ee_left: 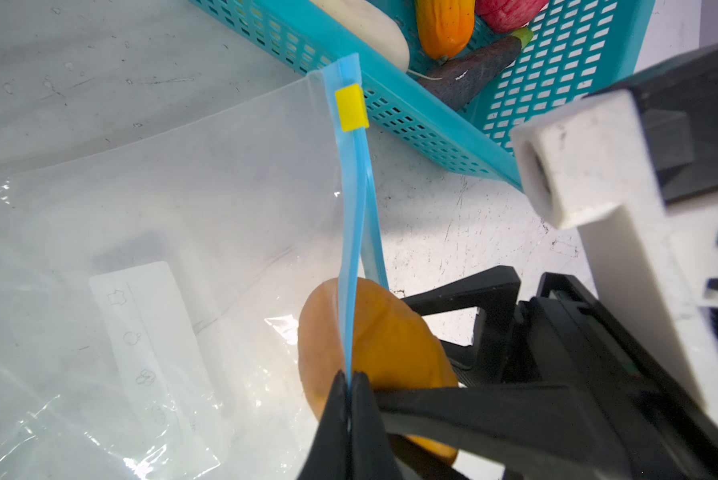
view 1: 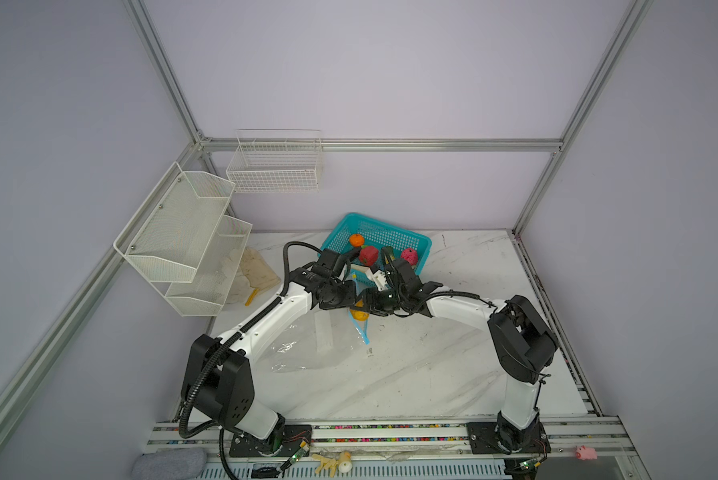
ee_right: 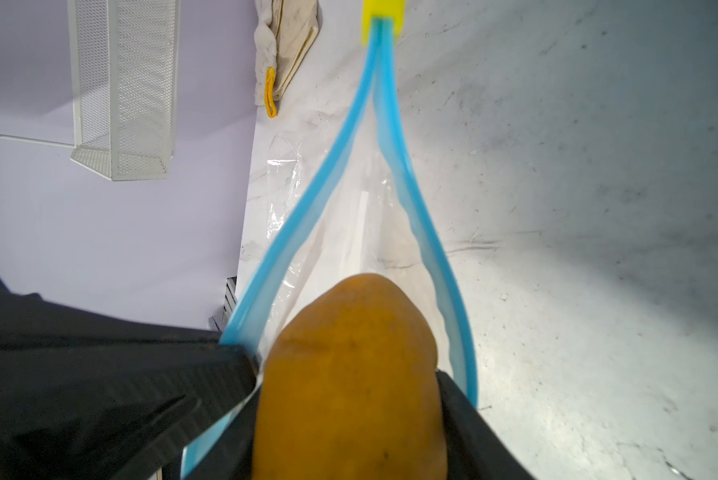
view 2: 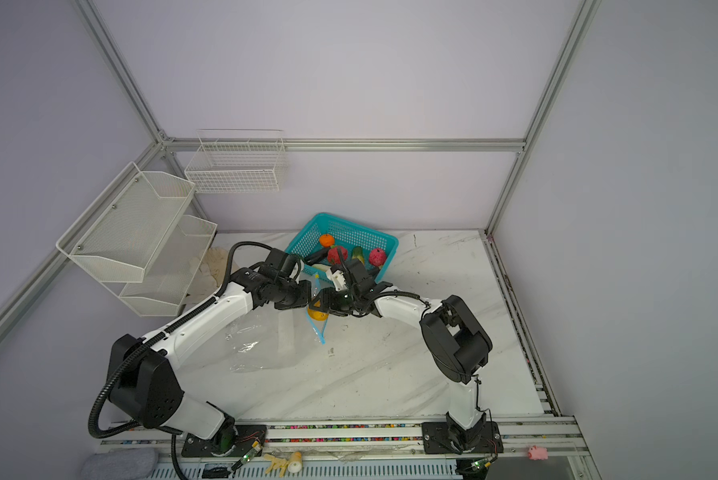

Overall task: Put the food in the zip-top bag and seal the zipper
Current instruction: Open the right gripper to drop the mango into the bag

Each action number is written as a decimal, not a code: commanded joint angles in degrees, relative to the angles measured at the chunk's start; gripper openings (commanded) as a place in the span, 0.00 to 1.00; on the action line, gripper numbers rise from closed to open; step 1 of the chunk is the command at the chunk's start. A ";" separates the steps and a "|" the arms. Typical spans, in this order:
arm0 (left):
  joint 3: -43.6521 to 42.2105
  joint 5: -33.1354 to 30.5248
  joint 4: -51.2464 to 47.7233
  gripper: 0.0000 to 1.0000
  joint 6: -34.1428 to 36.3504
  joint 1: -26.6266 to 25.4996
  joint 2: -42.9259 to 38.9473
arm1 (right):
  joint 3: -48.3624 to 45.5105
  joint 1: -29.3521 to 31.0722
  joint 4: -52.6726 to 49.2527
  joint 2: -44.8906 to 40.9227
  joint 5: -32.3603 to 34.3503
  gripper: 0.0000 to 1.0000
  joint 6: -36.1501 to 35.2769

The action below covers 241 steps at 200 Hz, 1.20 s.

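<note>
Teal basket (view 1: 384, 235): perforated plastic, rectangular, on the marbled tabletop (view 1: 432, 374). In it are a round orange piece (view 1: 356, 240), a knobbly red piece (view 1: 368, 255), a pink piece (view 1: 408, 255), a smooth white piece (ee_left: 370, 35) and a matte dark purple piece (ee_left: 473, 75), long and tapered.

Zip-top bag (view 1: 299, 345): clear crinkled film, lying mostly flat in front of the basket. The corner with the yellow slider (ee_left: 351, 107) is just beside the basket's front wall. The zipper (ee_left: 355, 232) is a pale blue strip, its two lips parted into a teardrop.

Left gripper (ee_left: 352, 380): fingers pressed together on one zipper lip.

Right gripper (ee_right: 345, 378): fingers on either side of a smooth oval yellow-orange fruit (ee_left: 390, 340), letting go of it. The fruit sits in the bag's open mouth, in front of the basket.
</note>
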 commanded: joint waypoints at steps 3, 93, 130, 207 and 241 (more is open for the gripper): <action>1.09 1.21 2.09 0.00 -0.88 -0.30 -2.84 | 1.91 0.58 -2.08 0.68 1.08 0.61 -1.13; 0.64 1.04 2.48 0.00 -0.84 -0.31 -2.67 | 2.77 0.75 -3.71 0.50 1.88 0.72 -2.52; 0.29 0.42 2.45 0.00 -0.49 -0.29 -3.01 | 3.21 0.73 -4.16 -0.20 2.86 0.72 -2.96; 0.10 -0.02 2.23 0.00 -0.43 -0.22 -2.85 | 3.73 0.75 -8.40 -5.67 7.56 0.72 -5.01; 0.19 0.24 2.27 0.00 -0.53 -0.22 -2.37 | 3.82 0.75 -10.21 -7.58 9.67 0.72 -4.59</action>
